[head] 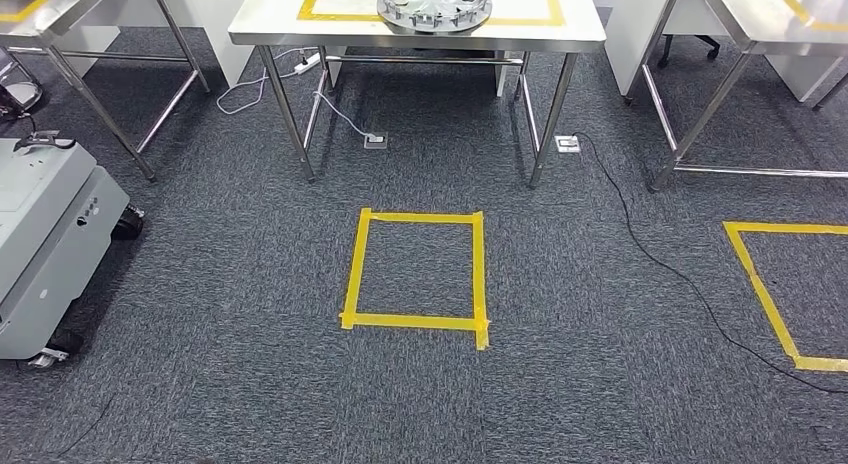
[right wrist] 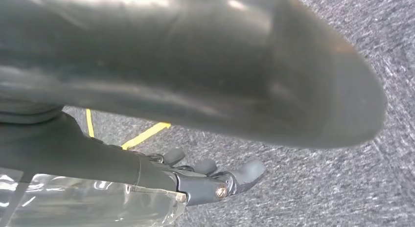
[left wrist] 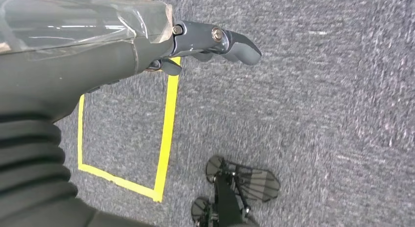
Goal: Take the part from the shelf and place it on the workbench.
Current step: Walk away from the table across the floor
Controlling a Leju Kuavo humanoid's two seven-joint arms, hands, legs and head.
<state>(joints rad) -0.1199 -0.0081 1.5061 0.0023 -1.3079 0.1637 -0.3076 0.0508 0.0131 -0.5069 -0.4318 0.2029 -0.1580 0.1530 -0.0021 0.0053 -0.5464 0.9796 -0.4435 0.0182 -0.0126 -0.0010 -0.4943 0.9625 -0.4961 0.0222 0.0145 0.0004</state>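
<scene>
Grey cabinet: a boxy grey metal cart on castors [head: 45,249], well to the left of the yellow tape square on the floor.
Left table: a steel-legged table [head: 60,24] with yellow tape on its top, far left of the middle workbench.
Left hand: the grey robot left hand [left wrist: 205,43] hangs over the dark grey carpet [head: 600,384], beside a corner of a yellow tape outline; its fingers [left wrist: 240,46] lie together and stretched out, holding nothing.
Tape square: a yellow tape square [head: 415,269] on the carpet, straight in front of the middle workbench.
Workbench: a white-topped steel workbench [head: 280,29] with a yellow tape frame on its top.
Part: a round silver metal part with a toothed rim [head: 435,6] rests on the workbench, across the front strip of the tape frame (its far side is cut off by the picture's edge).
Cable: a black cable [head: 650,249] trails over the carpet, right of the workbench.
Right hand: the grey robot right hand [right wrist: 215,175] hangs above the carpet, fingers [right wrist: 247,170] slightly apart and straight, empty.
Right table: another steel-legged table [head: 750,24], right of the workbench.
Second outline: a partial yellow tape outline [head: 775,294] on the carpet, far right of the tape square.
</scene>
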